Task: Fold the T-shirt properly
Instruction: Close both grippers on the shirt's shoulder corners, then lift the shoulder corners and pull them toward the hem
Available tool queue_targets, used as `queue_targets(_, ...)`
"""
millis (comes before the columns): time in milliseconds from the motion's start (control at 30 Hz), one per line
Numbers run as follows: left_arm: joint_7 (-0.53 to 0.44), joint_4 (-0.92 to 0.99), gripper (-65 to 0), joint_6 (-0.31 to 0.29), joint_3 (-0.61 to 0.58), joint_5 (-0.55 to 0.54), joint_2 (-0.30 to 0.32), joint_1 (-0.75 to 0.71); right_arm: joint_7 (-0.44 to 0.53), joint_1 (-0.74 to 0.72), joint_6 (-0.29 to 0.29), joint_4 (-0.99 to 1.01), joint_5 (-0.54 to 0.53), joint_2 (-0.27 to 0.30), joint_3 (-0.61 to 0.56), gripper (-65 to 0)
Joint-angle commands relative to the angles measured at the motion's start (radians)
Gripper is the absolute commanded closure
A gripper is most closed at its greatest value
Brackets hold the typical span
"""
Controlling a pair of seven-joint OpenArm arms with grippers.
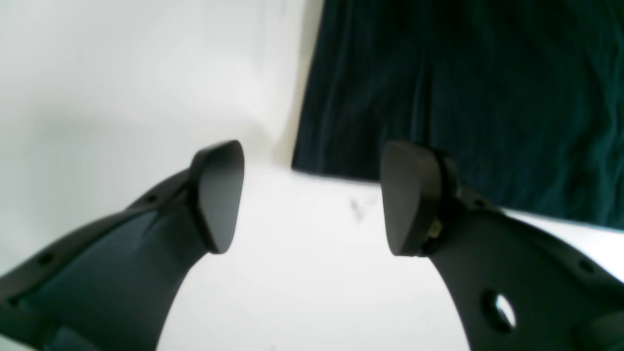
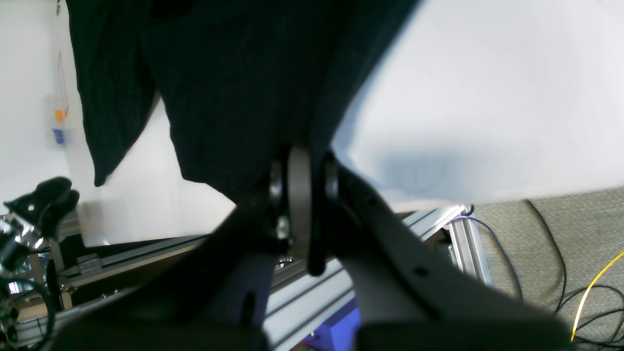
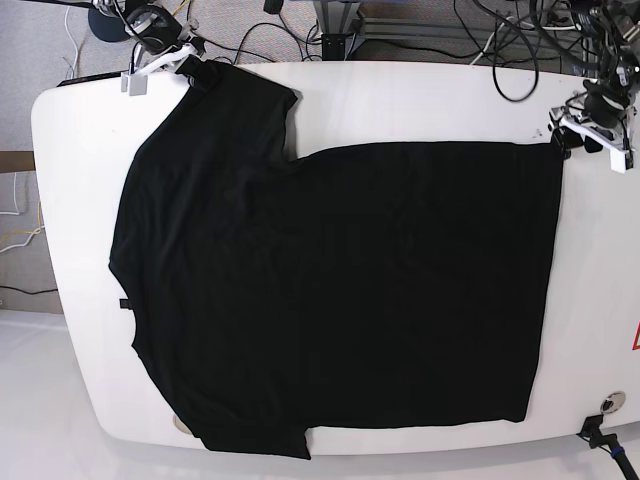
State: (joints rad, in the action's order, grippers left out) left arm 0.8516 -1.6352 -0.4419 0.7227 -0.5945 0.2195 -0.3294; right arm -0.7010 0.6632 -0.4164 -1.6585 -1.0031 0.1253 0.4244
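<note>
From my seat, the right wrist view puts the right claw (image 2: 300, 214) closest: its fingers are pressed together on a bunch of black cloth, pinching the T-shirt (image 2: 234, 87), which rises away from the tips and hangs in folds over the white bench (image 2: 487, 107). Below the claw this view shows the aluminium frame rail (image 2: 312, 287), grey carpet (image 2: 560, 234) and loose cables (image 2: 590, 292) beyond the bench edge.

The left wrist view shows the left claw (image 1: 312, 195) spread wide, both dark pads (image 1: 219, 195) clear of everything, over bare white bench (image 1: 302, 273). The cloth's straight edge and one corner (image 1: 438, 97) lie just past the tips, apart from them.

The base view gives me the whole layout that neither wrist camera can. The T-shirt (image 3: 340, 290) lies spread flat, plain black side up, covering most of the bench (image 3: 70, 150), neck toward the view's left edge, hem toward the right edge. The right claw (image 3: 185, 62) sits at the far left corner, on the tip of the far sleeve. The left claw (image 3: 572, 128) sits near the far right corner, just beside the hem's far corner. Cables (image 3: 510, 50) and rig parts crowd the floor behind the far edge. Nothing lies across the cloth.
</note>
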Motion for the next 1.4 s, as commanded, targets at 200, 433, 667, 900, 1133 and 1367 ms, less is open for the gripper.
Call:
queue_targets(200,0.031,0.128,-41.5,-0.031,-0.042,-0.014,0.041,0.048,-0.015,0.013,0.011,-0.004,0.014,0.007,0.004,0.0)
queue_targets(433,0.025,0.197,-40.7,-0.077,-0.090,-0.012,0.039,0.072,-0.015,0.017,0.007,-0.004,0.014,0.006,0.004,0.0)
queue_targets(667,0.024,0.200,-21.5,-0.077,-0.085,-0.012,0.036,0.120,-0.015,0.019,0.007,-0.004,0.014,0.006,0.004,0.0)
queue_targets(900,0.024,0.198,0.0,-0.079,-0.084,-0.014,0.036,0.131,-0.015,0.014,0.004,-0.007,0.013,0.009,0.004,0.0)
queue_targets(1133,0.024,0.194,0.0,-0.081,-0.082,-0.015,0.036,0.126,-0.013,0.020,-0.035,-0.090,0.011,0.006,0.011,0.0)
queue_targets(1367,0.031,0.143,0.0,-0.200,-0.016,-0.012,0.036,0.069,-0.010,0.091,-0.039,-0.188,0.007,0.004,0.012,0.0)
